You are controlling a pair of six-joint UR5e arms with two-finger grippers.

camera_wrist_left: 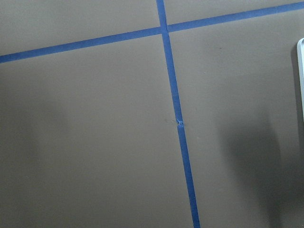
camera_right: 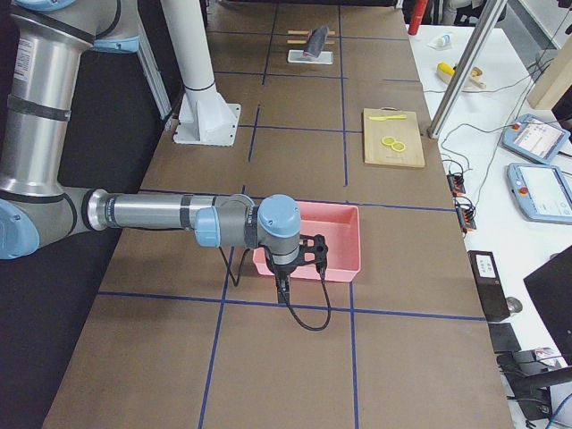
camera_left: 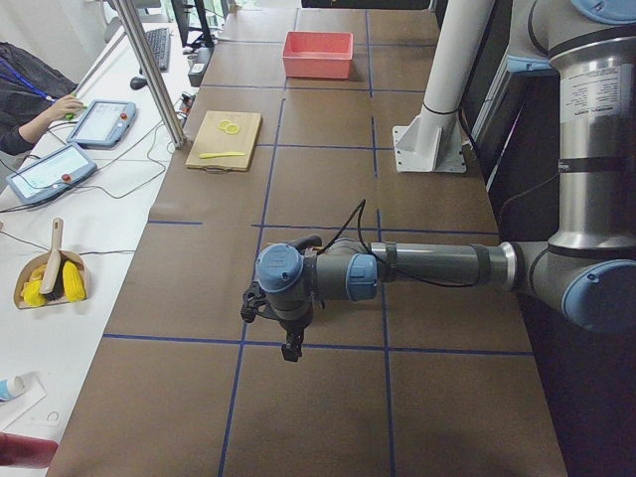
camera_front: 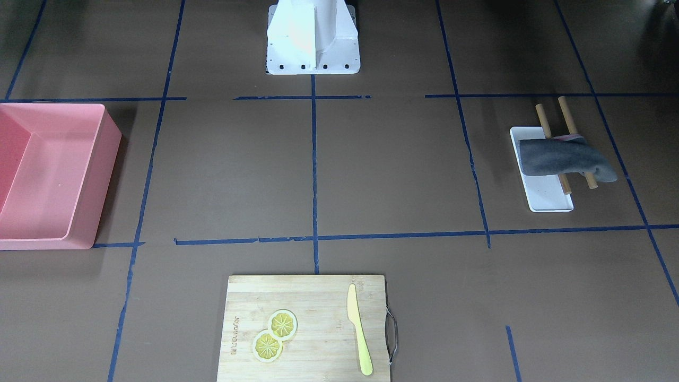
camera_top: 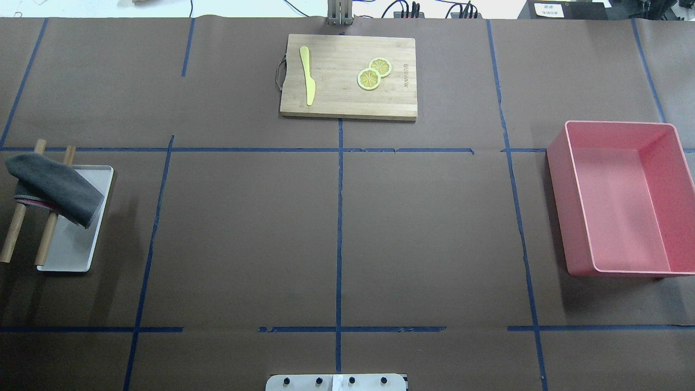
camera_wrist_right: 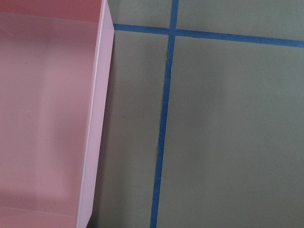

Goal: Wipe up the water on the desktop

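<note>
The desktop (camera_top: 244, 233) is a dark-brown surface marked by blue tape lines; I see no water on it. A grey cloth (camera_top: 54, 187) hangs over two wooden rods (camera_top: 11, 239) on a white tray (camera_top: 70, 250) at the robot's left end; it also shows in the front view (camera_front: 562, 157). My left gripper (camera_left: 291, 348) shows only in the exterior left view, hanging above bare desktop. My right gripper (camera_right: 284, 284) shows only in the exterior right view, beside the pink bin (camera_right: 344, 241). Both are open.
A pink bin (camera_top: 559, 206) stands at the robot's right end. A wooden cutting board (camera_top: 336, 98) with a yellow knife (camera_top: 308, 76) and two lemon slices (camera_top: 369, 79) lies at the far middle edge. The robot's white base (camera_front: 313, 53) stands at the near edge.
</note>
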